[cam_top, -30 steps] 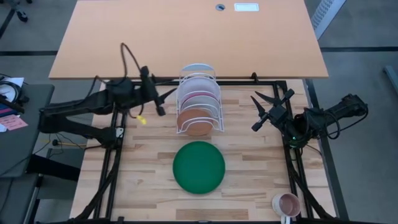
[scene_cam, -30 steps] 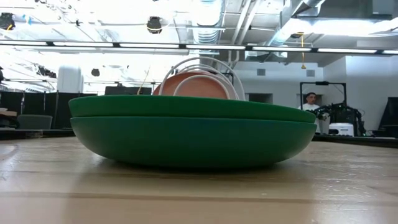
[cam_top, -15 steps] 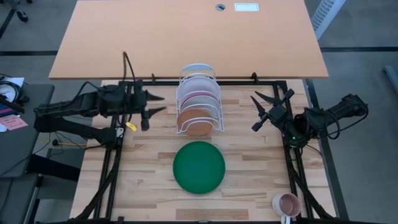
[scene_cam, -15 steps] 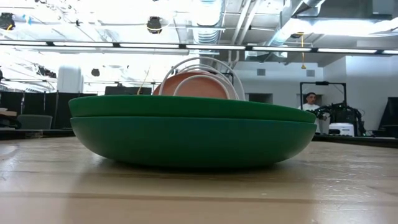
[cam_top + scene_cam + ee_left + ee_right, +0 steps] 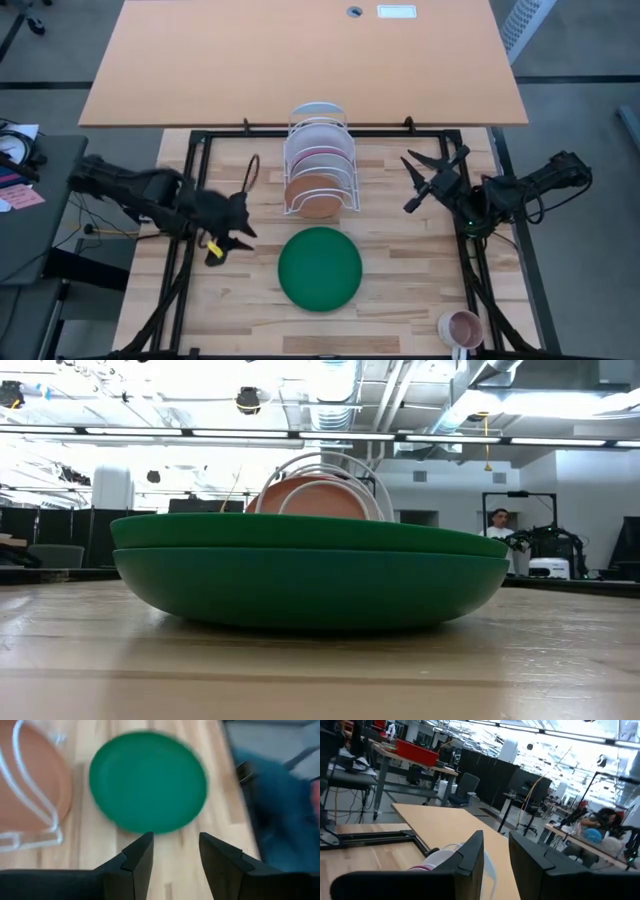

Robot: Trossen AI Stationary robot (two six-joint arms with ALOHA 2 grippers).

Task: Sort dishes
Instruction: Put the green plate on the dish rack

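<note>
Two stacked dark green plates lie flat on the wooden table, filling the low view as plate [image 5: 310, 575]. Behind them, a white wire rack [image 5: 320, 165] holds a terracotta plate [image 5: 314, 193], a magenta-pink plate [image 5: 322, 153] and a white plate [image 5: 318, 107], all on edge. My left gripper [image 5: 246, 222] hovers left of the green plates, open, tipped down toward them; the green plates lie beyond my empty left gripper [image 5: 175, 851]. My right gripper [image 5: 406, 181] waits open to the right of the rack, in the air, with nothing in it [image 5: 496, 852].
A small pink mug [image 5: 461, 327] stands at the near right corner. A large tan tabletop [image 5: 300, 60] adjoins the far edge. A black frame [image 5: 190, 200] borders the table. A person [image 5: 497, 522] sits far off in the room behind.
My left gripper has swung from beside the rack's left toward the table's near edge and downward. It has tipped down and rolled, and now points at the green plates. Plates and rack have not moved.
</note>
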